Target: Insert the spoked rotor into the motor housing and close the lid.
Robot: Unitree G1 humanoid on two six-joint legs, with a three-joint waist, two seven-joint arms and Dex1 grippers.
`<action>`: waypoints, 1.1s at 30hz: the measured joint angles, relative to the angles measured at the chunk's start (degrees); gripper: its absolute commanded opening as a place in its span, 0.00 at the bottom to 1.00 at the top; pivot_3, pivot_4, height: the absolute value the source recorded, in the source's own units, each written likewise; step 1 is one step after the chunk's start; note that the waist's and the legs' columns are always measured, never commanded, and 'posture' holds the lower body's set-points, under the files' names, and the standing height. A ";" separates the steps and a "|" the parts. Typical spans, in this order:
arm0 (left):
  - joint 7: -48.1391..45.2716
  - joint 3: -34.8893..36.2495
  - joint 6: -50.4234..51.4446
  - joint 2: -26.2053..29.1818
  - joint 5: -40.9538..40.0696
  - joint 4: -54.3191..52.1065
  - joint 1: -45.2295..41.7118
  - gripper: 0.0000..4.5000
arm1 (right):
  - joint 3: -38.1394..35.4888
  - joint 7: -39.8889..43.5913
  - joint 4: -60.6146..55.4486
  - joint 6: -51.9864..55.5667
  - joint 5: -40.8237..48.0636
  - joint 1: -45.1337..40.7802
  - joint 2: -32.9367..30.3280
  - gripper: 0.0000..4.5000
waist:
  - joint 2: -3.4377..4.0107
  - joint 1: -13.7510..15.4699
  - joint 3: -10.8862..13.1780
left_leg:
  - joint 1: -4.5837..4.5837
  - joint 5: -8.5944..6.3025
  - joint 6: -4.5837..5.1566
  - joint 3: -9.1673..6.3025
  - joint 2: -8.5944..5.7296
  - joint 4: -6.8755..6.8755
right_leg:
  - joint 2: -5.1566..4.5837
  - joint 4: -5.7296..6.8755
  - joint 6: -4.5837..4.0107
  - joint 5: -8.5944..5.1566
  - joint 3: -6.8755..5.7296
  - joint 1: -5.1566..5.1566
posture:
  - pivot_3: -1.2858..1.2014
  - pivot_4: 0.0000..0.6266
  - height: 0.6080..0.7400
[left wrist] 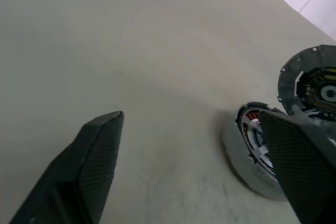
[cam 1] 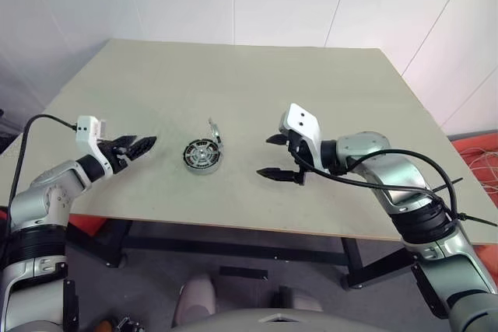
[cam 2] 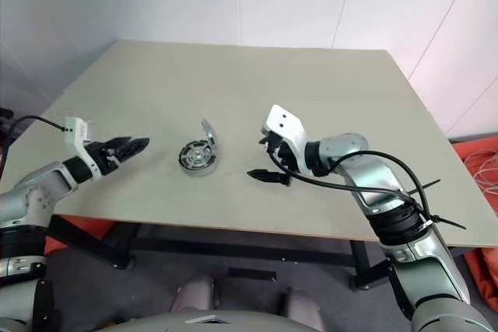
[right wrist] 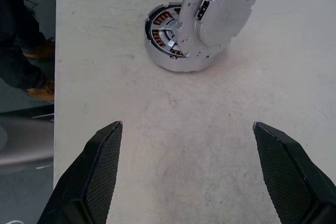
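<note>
Motor housing sits near the table's front middle, between the two grippers, with the spoked rotor apparently seated among its copper windings. Its lid stands tilted up against the far rim, not closed. Left gripper and right gripper both hover apart from it, jaws open, empty. Closing seems the step left: one gripper must tip the lid flat.

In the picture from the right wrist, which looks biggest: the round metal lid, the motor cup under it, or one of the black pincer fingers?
1. Pincer fingers: they look largest, but only because they sit right at the camera.
2. Lid, propped open and tilted against the housing.
3. Motor housing: partly hidden behind the lid, so its rank against the lid is unsure.
</note>
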 measured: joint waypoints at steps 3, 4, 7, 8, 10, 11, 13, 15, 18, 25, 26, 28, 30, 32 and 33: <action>-1.92 -3.50 -0.58 -0.04 1.06 -3.33 0.02 0.51 | 0.00 -0.42 0.00 -0.04 -0.12 0.00 -0.01 1.00 | 0.00 -0.04 0.00 | 0.02 0.00 -0.01 0.00 0.00 0.00 | 0.00 0.01 0.00 0.00 0.00 0.00 | 0.52 0.00 1.00; -2.88 -5.73 -1.14 -0.03 2.01 -4.51 0.13 0.44 | 0.00 -0.50 0.01 -0.07 -0.13 0.00 -0.01 1.00 | 0.00 -0.05 0.00 | 0.02 0.00 -0.01 0.00 0.00 -0.01 | 0.00 0.01 0.00 0.00 0.00 0.00 | 0.52 0.00 1.00; -4.31 -9.50 -2.08 -0.53 3.49 -5.84 0.41 0.23 | 0.00 -0.66 0.05 -0.22 -0.24 0.00 -0.07 1.00 | 0.00 -0.12 0.00 | 0.01 0.00 -0.01 0.01 0.01 -0.01 | 0.01 0.00 0.00 0.00 0.00 -0.02 | 0.52 0.00 1.00; -4.46 -10.24 -2.80 -1.15 4.18 -5.85 0.08 0.16 | 0.00 -0.77 0.08 -0.24 -0.25 0.01 -0.15 1.00 | 0.00 -0.12 0.00 | 0.01 0.01 -0.01 0.01 0.01 -0.01 | 0.01 0.01 0.00 0.00 0.00 -0.02 | 0.52 0.00 1.00; -5.26 -12.89 -5.01 -1.83 6.08 -5.84 -1.24 0.00 | 0.01 -0.90 0.12 -0.30 -0.26 0.00 -0.19 1.00 | 0.00 -0.09 0.00 | 0.01 0.01 -0.02 0.01 0.01 -0.01 | 0.01 0.01 0.00 0.00 0.00 -0.01 | 0.52 0.00 1.00; -5.59 -14.02 -6.24 -1.89 7.28 -5.52 -1.91 0.00 | 0.00 -0.92 0.15 -0.30 -0.28 0.00 -0.20 1.00 | 0.00 -0.09 0.00 | 0.02 0.01 -0.02 0.01 0.01 -0.01 | 0.00 0.01 0.00 0.00 0.00 0.00 | 0.52 0.00 1.00; -6.31 -15.83 -8.17 -2.37 9.28 -3.79 -3.53 0.00 | 0.00 -0.94 0.26 -0.34 -0.31 0.00 -0.22 1.00 | 0.00 -0.10 0.00 | 0.03 0.01 -0.02 0.01 0.00 -0.01 | 0.00 0.01 0.00 0.00 0.00 0.01 | 0.52 0.00 1.00; -6.48 -17.50 -9.63 -3.91 10.89 -1.34 -5.41 0.00 | 0.01 -0.94 0.40 -0.54 -0.37 0.00 -0.25 1.00 | 0.00 -0.06 0.00 | 0.02 0.01 -0.02 0.01 -0.01 0.00 | 0.00 0.01 0.01 0.00 0.00 0.02 | 0.52 0.00 1.00; -6.29 -19.45 -11.32 -5.87 13.35 3.12 -8.14 0.00 | 0.01 -0.97 0.52 -0.78 -0.41 -0.01 -0.25 1.00 | 0.00 -0.08 0.00 | 0.02 0.01 -0.01 0.00 -0.01 0.00 | 0.00 0.01 0.01 0.01 0.00 0.01 | 0.52 0.00 1.00; -6.34 -21.75 -12.61 -7.07 16.92 8.18 -10.22 0.00 | 0.01 -1.05 0.54 -0.79 -0.43 0.00 -0.30 1.00 | 0.03 -0.10 -0.02 | 0.04 0.01 -0.01 0.01 -0.02 -0.02 | -0.01 0.00 0.00 0.00 0.00 0.01 | 0.52 0.00 1.00; -6.36 -21.83 -12.54 -7.07 17.10 8.22 -10.25 0.00 | 0.01 -1.04 0.54 -0.79 -0.43 0.00 -0.30 1.00 | 0.04 -0.09 -0.02 | 0.07 0.01 -0.01 0.01 -0.02 -0.02 | -0.01 0.00 0.00 0.00 0.00 0.04 | 0.52 0.00 1.00; -6.33 -21.84 -12.38 -7.07 17.43 8.33 -10.31 0.00 | 0.01 -1.03 0.54 -0.79 -0.44 0.00 -0.35 1.00 | 0.04 -0.10 -0.03 | 0.16 0.01 -0.01 0.01 -0.02 -0.02 | -0.01 0.01 0.00 0.00 0.01 0.11 | 0.52 0.00 1.00; -6.35 -21.56 -11.86 -7.11 17.32 8.41 -10.36 0.00 | 0.01 -0.97 0.54 -0.81 -0.45 -0.02 -0.45 1.00 | 0.06 -0.14 -0.04 | 0.22 0.02 -0.02 0.01 -0.01 -0.01 | -0.01 0.04 0.00 0.00 0.01 0.13 | 0.52 0.00 1.00; -6.33 -20.41 -10.40 -7.54 16.21 8.40 -10.35 0.00 | 0.01 -0.89 0.54 -0.83 -0.48 -0.30 -0.46 1.00 | 0.07 -0.14 -0.04 | 0.21 0.03 -0.05 0.02 0.00 -0.02 | -0.01 0.08 0.00 0.00 0.01 0.11 | 0.52 0.00 1.00; -6.27 -19.55 -9.19 -7.87 15.38 8.41 -10.34 0.00 | 0.01 -0.80 0.54 -0.83 -0.47 -0.71 -0.46 1.00 | 0.07 -0.14 -0.04 | 0.19 0.03 -0.05 0.02 0.00 -0.02 | -0.01 0.10 0.00 0.00 0.01 0.08 | 0.52 0.00 1.00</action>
